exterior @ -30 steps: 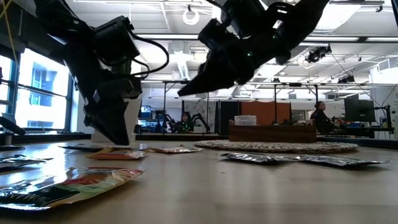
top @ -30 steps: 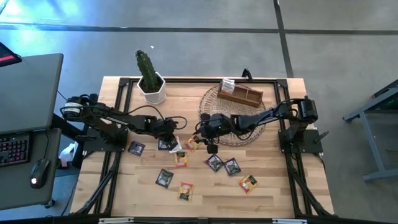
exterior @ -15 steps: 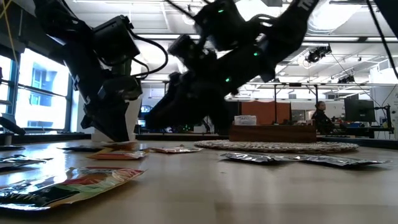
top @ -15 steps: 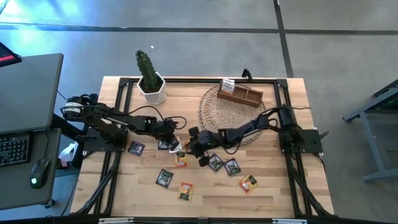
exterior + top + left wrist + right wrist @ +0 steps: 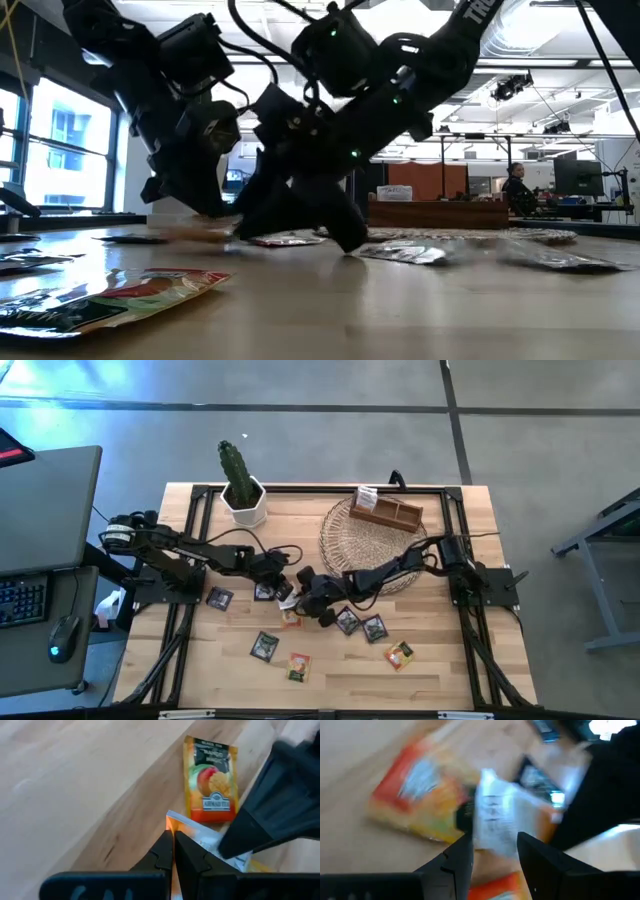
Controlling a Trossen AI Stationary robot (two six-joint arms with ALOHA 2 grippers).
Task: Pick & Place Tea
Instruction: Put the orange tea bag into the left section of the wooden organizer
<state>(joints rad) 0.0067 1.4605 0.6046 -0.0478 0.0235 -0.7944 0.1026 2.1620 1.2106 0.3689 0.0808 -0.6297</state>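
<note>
Centre of high frame: left gripper [image 5: 172, 845], fingers pinched on an orange-and-white tea sachet [image 5: 200, 837] | right gripper [image 5: 492, 845], fingers parted, closing on it | other sachets [image 5: 372, 627] scattered lower centre | likely light, floppy, slippery; grip an edge.

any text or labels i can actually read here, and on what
"BLACK TEA" reads along the dark top band of the orange mango sachet; its brand panel and smaller lines are too blurred to read.
"TRO", cut off by the frame edge, on the right arm.
White sachet: print blurred.
Tag on the wooden box: too small.
</note>
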